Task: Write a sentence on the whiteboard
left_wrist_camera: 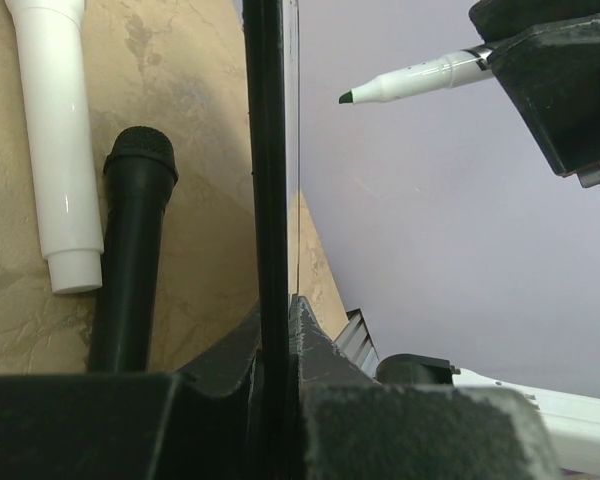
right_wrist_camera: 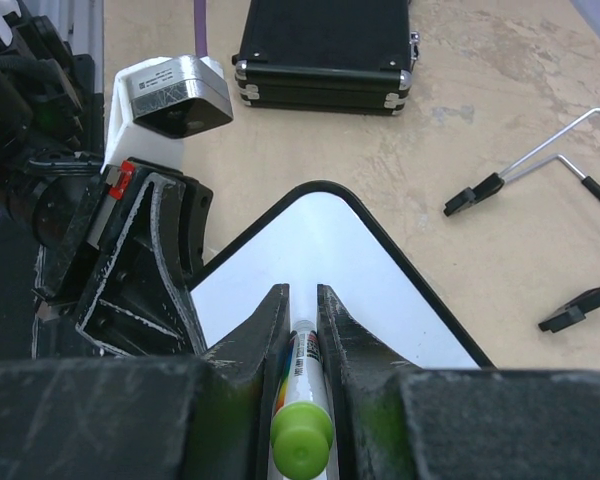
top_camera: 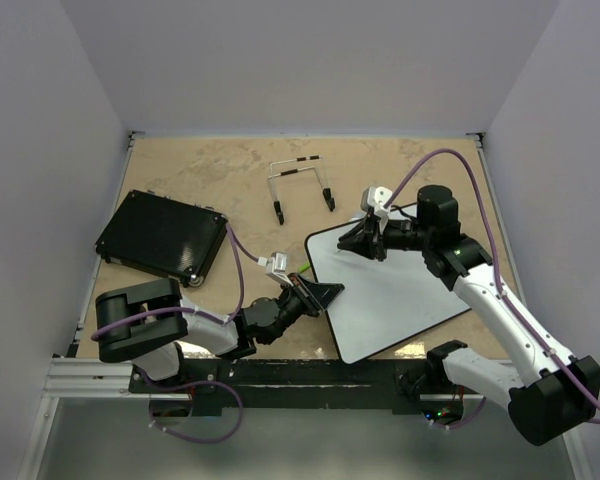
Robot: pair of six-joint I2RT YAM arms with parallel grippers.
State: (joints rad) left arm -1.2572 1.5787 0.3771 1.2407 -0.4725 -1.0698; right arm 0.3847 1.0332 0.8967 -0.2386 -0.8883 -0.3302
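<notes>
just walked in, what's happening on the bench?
The right arm is set up to write. The left gripper is shut on the left edge of the whiteboard, apparently to steady it. The right gripper is shut on a marker with a green end, tip pointed at the far part of the board. No writing shows on the board yet. The tip isn't touching the surface.

- The top edge cuts off the white cylinder [left_wrist_camera: 58,150].
- The left tool [left_wrist_camera: 278,330] hides the black microphone's [left_wrist_camera: 135,240] base.
- The right tool [right_wrist_camera: 300,300] hides the marker's [right_wrist_camera: 302,385] tip from its wrist camera.
</notes>
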